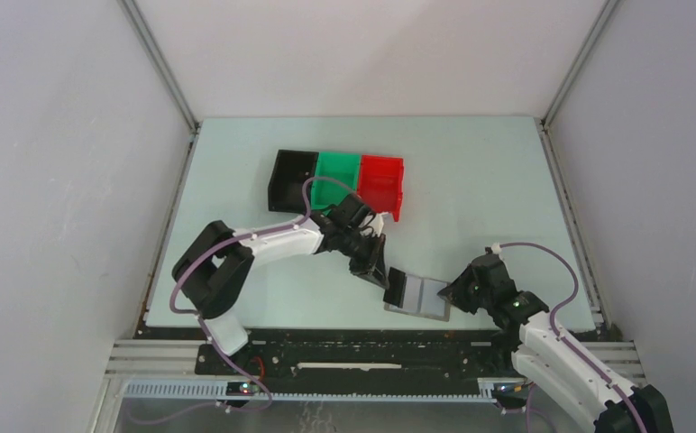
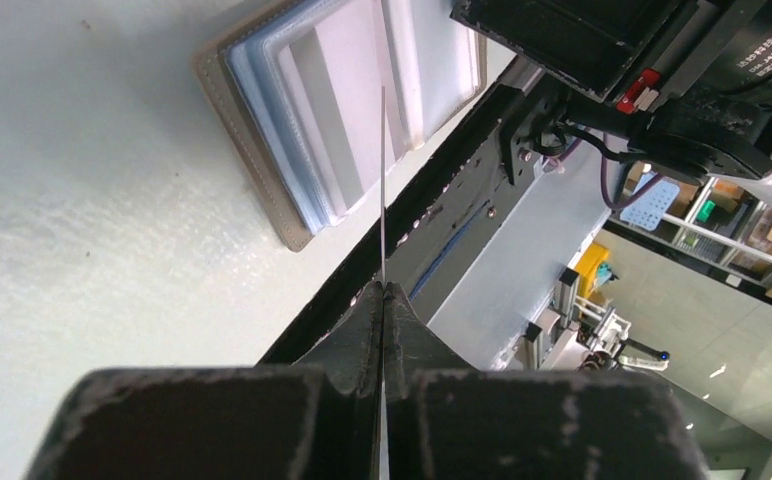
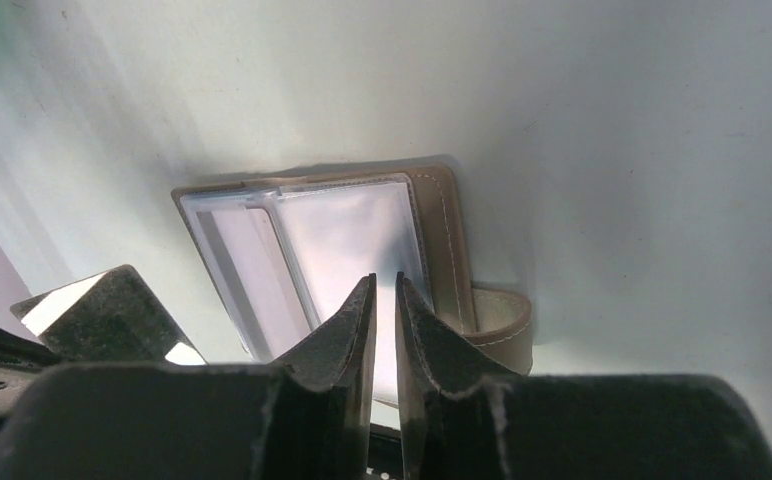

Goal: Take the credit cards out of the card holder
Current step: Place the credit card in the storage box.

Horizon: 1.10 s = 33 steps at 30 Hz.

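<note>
The card holder (image 1: 419, 297) lies open near the table's front edge, taupe outside with pale blue-grey pockets. It also shows in the left wrist view (image 2: 302, 150) and in the right wrist view (image 3: 342, 240), where its closing tab (image 3: 502, 322) curls to the right. My left gripper (image 1: 382, 273) is shut on a dark grey credit card (image 1: 397, 287), held at the holder's left end. The left wrist view shows this card edge-on (image 2: 383, 190) above the pockets. My right gripper (image 3: 383, 285) is almost shut with nothing between the jaws, its tips over the holder's right half. No tan-orange card shows.
A black bin (image 1: 292, 180), a green bin (image 1: 337, 180) and a red bin (image 1: 382, 185) stand in a row behind the left arm. The table's front edge and a black rail (image 1: 344, 341) run just below the card holder. White walls close in both sides.
</note>
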{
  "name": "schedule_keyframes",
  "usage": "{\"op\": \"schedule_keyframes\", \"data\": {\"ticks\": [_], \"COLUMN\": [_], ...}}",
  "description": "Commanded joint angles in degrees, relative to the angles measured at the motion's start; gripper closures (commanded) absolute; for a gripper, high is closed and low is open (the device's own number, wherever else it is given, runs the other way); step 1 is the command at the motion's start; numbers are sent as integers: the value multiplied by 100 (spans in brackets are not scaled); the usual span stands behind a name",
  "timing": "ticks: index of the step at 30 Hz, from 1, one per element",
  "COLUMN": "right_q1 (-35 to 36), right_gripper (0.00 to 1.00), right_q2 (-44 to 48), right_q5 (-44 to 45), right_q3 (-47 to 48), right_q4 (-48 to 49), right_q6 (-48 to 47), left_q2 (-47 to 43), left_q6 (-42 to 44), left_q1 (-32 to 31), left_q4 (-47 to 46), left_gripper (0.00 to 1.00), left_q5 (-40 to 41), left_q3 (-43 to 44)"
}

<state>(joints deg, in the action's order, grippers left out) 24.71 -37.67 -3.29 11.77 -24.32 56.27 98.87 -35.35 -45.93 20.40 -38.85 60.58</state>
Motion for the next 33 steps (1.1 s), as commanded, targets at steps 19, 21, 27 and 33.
{"op": "schedule_keyframes", "data": {"ticks": [19,21,27,33], "right_q1": [-36,-45,-45,-19], "right_gripper": [78,78,78,78], "right_q2": [-132,-167,-310,-125], "right_q5": [87,17,-133,-162], "right_q3": [264,264,351,361], "right_q4": [6,79,154,21], "right_q6": [-169,-165,-216,-156], "left_q2": [-926,-763,539,1670], "left_q6": [2092,2214,2461,2516], "left_q1": [2377,2471,2756,2835], "left_q4": [3869,3946,4282,4443], "left_gripper": [100,100,100,100], "left_q5": [4511,5466,6519,6906], "left_q3": [3226,3536,5046,6294]}}
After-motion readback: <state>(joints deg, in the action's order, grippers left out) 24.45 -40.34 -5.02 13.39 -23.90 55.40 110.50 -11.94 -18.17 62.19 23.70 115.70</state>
